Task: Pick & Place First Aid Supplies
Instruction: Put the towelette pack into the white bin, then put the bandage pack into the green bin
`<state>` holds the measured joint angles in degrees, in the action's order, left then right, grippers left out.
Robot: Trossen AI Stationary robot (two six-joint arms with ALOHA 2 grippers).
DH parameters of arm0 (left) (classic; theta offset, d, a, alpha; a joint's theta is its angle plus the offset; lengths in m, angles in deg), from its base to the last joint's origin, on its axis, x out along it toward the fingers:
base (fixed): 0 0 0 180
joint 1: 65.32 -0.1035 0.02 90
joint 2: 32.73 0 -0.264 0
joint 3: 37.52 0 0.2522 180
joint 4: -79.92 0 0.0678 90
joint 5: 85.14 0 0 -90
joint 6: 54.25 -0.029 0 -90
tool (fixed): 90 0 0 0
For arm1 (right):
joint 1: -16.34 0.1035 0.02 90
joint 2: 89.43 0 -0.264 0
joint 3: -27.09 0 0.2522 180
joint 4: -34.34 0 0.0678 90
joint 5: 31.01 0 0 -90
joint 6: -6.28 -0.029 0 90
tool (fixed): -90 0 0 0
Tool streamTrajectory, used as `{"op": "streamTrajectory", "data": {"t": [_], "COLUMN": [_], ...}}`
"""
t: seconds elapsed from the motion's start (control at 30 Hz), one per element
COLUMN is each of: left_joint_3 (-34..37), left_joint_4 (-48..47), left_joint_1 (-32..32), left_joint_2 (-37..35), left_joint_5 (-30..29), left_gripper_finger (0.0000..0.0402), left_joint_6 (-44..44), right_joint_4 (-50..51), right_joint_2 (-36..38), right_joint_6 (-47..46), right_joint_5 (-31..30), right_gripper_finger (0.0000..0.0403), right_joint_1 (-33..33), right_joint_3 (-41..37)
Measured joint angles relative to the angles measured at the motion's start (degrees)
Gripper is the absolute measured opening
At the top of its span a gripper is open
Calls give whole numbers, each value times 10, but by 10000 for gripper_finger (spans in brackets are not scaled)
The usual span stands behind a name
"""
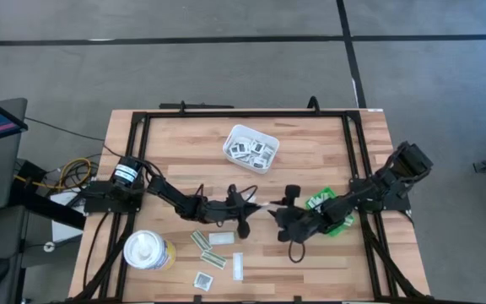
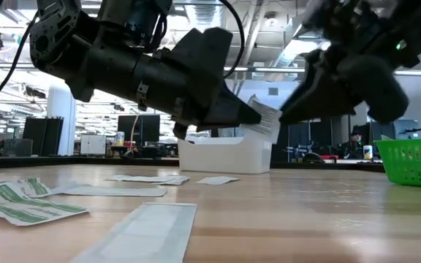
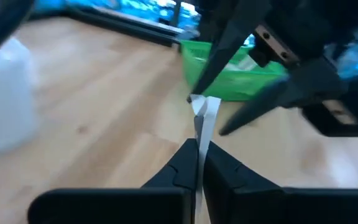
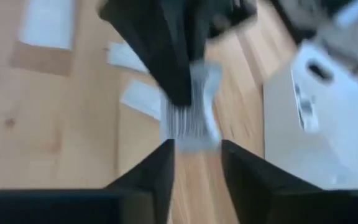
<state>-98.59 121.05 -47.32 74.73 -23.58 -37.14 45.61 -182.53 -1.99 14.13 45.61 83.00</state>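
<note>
Fingers of the left gripper (image 3: 197, 163) are pressed together on a thin white packet (image 3: 205, 118), which stands up edge-on from between them above the middle of the table (image 1: 310, 152). Facing it from the right, the right gripper (image 4: 196, 155) has its fingers parted, one on each side of the packet's free end, though whether they touch it cannot be told. In the high view the two grippers meet tip to tip, left gripper (image 1: 256, 205) and right gripper (image 1: 278, 211), with the packet (image 1: 265, 205) between them.

Near the front edge, more loose packets (image 1: 212, 253) lie flat on the wood, some white, some with green stripes. A white tub (image 1: 148, 251) stands to their left. Farther back sits a white tray (image 1: 251, 146) holding more small square packets. A green bin (image 1: 331, 211) sits to the right, partly under the right arm.
</note>
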Motion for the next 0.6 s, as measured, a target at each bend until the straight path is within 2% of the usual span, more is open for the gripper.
{"op": "streamTrajectory", "data": {"t": [0.13,0.23,0.3,0.43,0.6], "left_joint_3": [0,0,0,0,3], "left_joint_4": [-2,-1,-13,-105,-204], "left_joint_1": [-20,-50,-78,-154,-236], "left_joint_2": [-17,-53,-83,-135,-148], "left_joint_5": [-74,-125,-137,-127,-71], "left_gripper_finger": [11,13,21,47,100], "left_joint_6": [-83,-151,-185,-136,-35], "right_joint_4": [40,41,38,36,37], "right_joint_2": [0,0,0,0,0], "right_joint_6": [-91,-122,-126,-127,-127], "right_joint_5": [15,56,90,120,121], "right_gripper_finger": [184,214,227,234,227], "right_joint_1": [-19,-32,-39,-48,-48], "right_joint_3": [0,0,0,0,0]}}
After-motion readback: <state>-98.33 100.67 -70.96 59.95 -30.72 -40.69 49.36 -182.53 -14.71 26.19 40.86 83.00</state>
